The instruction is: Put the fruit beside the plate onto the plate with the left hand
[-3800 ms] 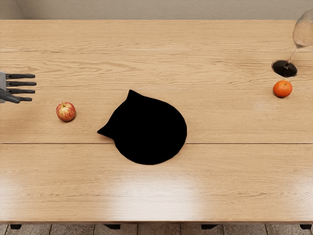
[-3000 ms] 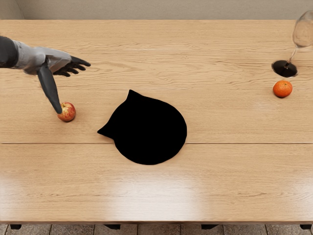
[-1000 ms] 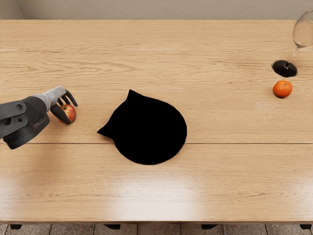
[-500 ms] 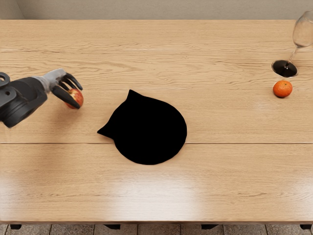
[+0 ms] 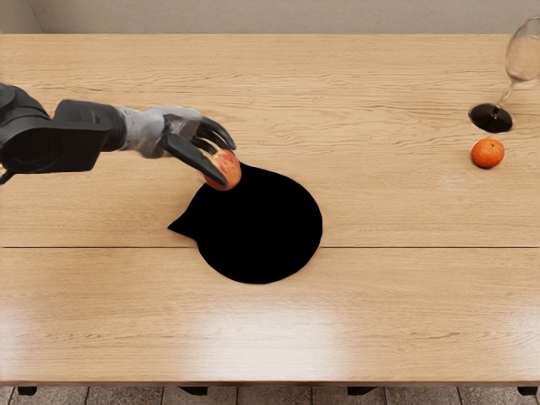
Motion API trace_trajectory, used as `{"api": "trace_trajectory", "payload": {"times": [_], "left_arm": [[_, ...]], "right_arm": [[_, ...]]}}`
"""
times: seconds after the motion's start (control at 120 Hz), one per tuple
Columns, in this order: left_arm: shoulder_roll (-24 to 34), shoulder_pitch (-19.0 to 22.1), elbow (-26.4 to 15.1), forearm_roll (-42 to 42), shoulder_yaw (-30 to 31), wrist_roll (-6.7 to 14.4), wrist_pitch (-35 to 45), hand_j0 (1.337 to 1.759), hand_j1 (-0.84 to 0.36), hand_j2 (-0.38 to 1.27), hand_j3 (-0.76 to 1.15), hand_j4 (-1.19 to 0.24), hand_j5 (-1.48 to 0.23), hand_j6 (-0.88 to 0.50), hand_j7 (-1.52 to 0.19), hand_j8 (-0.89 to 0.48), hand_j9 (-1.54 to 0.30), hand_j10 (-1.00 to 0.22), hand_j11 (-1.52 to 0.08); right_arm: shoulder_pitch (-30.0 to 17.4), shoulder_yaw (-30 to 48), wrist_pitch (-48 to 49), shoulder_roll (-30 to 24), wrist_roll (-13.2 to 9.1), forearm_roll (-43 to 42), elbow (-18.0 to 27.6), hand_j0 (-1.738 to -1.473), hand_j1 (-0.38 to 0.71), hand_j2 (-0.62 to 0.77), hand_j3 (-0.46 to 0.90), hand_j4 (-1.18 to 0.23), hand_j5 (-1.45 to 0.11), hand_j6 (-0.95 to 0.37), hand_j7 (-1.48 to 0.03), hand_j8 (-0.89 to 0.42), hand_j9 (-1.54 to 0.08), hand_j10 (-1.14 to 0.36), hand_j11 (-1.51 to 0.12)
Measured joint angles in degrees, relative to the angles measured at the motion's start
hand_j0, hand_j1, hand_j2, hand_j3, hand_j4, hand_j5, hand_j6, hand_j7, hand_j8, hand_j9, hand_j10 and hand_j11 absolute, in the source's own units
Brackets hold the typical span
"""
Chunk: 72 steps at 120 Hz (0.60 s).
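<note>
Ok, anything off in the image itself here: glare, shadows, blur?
Head view: sharp throughout, no blur; a soft pale glare on the table near the front edge; the plate renders flat black, no shading or rim visible; the apple in the left robot hand is clearly lit; the glass is cut by the right edge.

The plate (image 5: 261, 228) lies near the middle of the table (image 5: 270, 337). At its 11 o'clock rim sits the apple (image 5: 228, 170), held in the left hand (image 5: 190, 139), whose arm reaches in from 9 o'clock (whether the apple touches the plate cannot be told). Well apart, toward the plate's 2 o'clock, lies the orange (image 5: 488, 153), with the wine glass (image 5: 523, 52) just behind it at 12 o'clock.
</note>
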Motion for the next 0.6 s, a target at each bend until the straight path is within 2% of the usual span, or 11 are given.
{"api": "trace_trajectory", "payload": {"times": [0.042,0.083,0.133,0.225,0.417,0.467,0.525,0.558,0.6], "left_arm": [[-2.3,0.2,0.0,0.0,0.5,0.0,-0.2,1.654,-0.28,0.31,0.00,-0.69,-0.97,-0.45,-0.94,-0.39,-0.93,-0.60,-0.94],[-2.9,0.3,0.0,-0.3,1.0,0.0,-0.3,1.656,-0.32,0.43,0.00,-0.68,-0.97,-0.44,-0.93,-0.39,-0.93,-0.59,-0.93],[-3.0,0.9,0.0,-0.3,1.3,0.0,-0.4,1.656,-0.33,0.44,0.00,-0.68,-0.98,-0.44,-0.94,-0.38,-0.93,-0.59,-0.93],[-3.5,1.1,0.1,-0.1,1.8,0.0,-0.5,1.655,-0.29,0.32,0.00,-0.69,-0.96,-0.45,-0.94,-0.39,-0.93,-0.59,-0.94],[-5.6,0.9,1.3,-0.1,3.3,0.0,-0.5,1.654,-0.27,0.28,0.00,-0.69,-0.96,-0.45,-0.94,-0.39,-0.93,-0.59,-0.93],[-5.7,0.7,1.5,0.1,3.6,0.0,-0.7,1.655,-0.23,0.25,0.00,-0.62,-0.85,-0.43,-0.84,-0.38,-0.83,-0.54,-0.83],[-5.3,0.2,1.6,0.2,3.9,0.0,-3.4,1.656,-0.10,0.19,0.00,-0.47,-0.66,-0.33,-0.65,-0.29,-0.64,-0.42,-0.64],[-5.1,-0.1,1.6,0.2,3.8,0.0,-4.6,1.656,-0.03,0.16,0.00,-0.40,-0.56,-0.28,-0.55,-0.25,-0.55,-0.31,-0.55],[-5.0,-0.4,1.6,0.0,3.3,0.0,-6.2,1.656,0.04,0.13,0.00,-0.33,-0.46,-0.23,-0.45,-0.21,-0.45,-0.25,-0.45]], "right_arm": [[0.0,0.0,0.0,0.0,0.0,0.0,0.0,-1.658,-0.34,0.00,0.00,-0.01,-0.01,-0.01,-0.01,-0.01,-0.01,-0.01,-0.01],[0.0,0.0,0.0,0.0,0.0,0.0,0.0,-1.658,-0.34,0.00,0.00,-0.01,-0.01,-0.01,-0.01,-0.01,-0.01,-0.01,-0.01],[0.0,0.0,0.0,0.0,0.0,0.0,0.0,-1.658,-0.34,0.00,0.00,-0.01,-0.01,-0.01,-0.01,-0.01,-0.01,-0.01,-0.01],[0.0,0.0,0.0,0.0,0.0,0.0,0.0,-1.658,-0.34,0.00,0.00,-0.01,-0.01,-0.01,-0.01,-0.01,-0.01,-0.01,-0.01],[0.0,0.0,0.0,0.0,0.0,0.0,0.0,-1.658,-0.34,0.00,0.00,-0.01,-0.01,-0.01,-0.01,-0.01,-0.01,-0.01,-0.01],[0.0,0.0,0.0,0.0,0.0,0.0,0.0,-1.658,-0.34,0.00,0.00,-0.01,-0.01,-0.01,-0.01,-0.01,-0.01,-0.01,-0.01],[0.0,0.0,0.0,0.0,0.0,0.0,0.0,-1.658,-0.34,0.00,0.00,-0.01,-0.01,-0.01,-0.01,-0.01,-0.01,-0.01,-0.01],[0.0,0.0,0.0,0.0,0.0,0.0,0.0,-1.658,-0.34,0.00,0.00,-0.01,-0.01,-0.01,-0.01,-0.01,-0.01,-0.01,-0.01],[0.0,0.0,0.0,0.0,0.0,0.0,0.0,-1.658,-0.34,0.00,0.00,-0.01,-0.01,-0.01,-0.01,-0.01,-0.01,-0.01,-0.01]]}}
